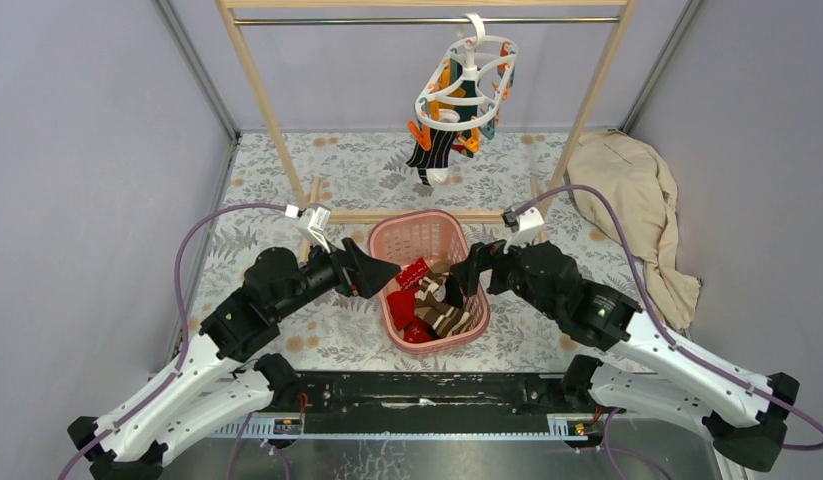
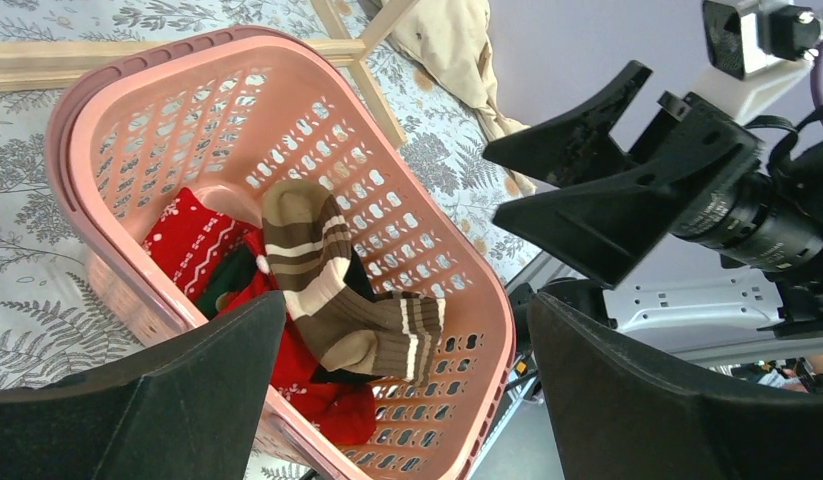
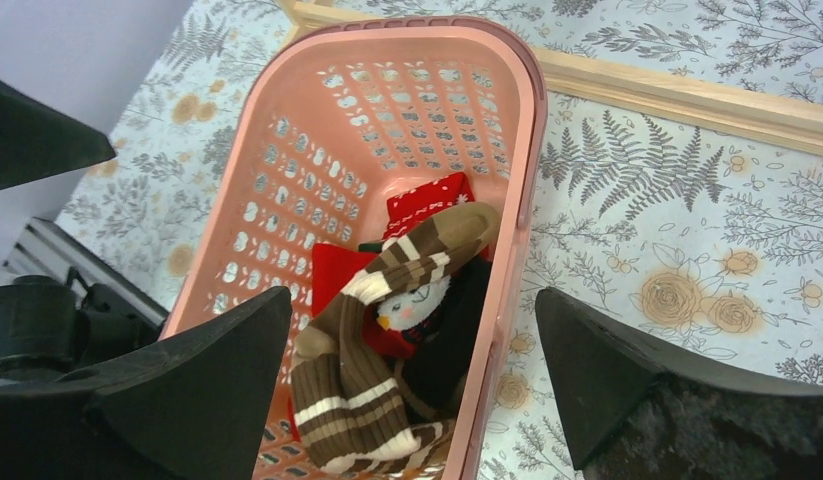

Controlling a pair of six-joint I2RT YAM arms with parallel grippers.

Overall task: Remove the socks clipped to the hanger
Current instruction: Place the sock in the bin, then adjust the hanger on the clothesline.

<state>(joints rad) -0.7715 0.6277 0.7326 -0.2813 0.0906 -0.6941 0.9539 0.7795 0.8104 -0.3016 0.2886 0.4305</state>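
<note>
Both hands are hovering at the pink basket [image 1: 427, 218] in the counter [image 1: 357, 170] centre: left hand [image 1: 385, 277] at its 9 o'clock side, right hand [image 1: 465, 278] at 3 o'clock, each w/ fingers spread wide & gripping nothing. A brown-striped sock [image 2: 327, 290] is lying on red socks [image 2: 192, 245] inside the basket. The hanger [image 1: 467, 85] is hanging from the wooden rack [image 1: 262, 90] at 12 o'clock, w/ dark socks [image 1: 434, 152] dangling from its clips.
</note>
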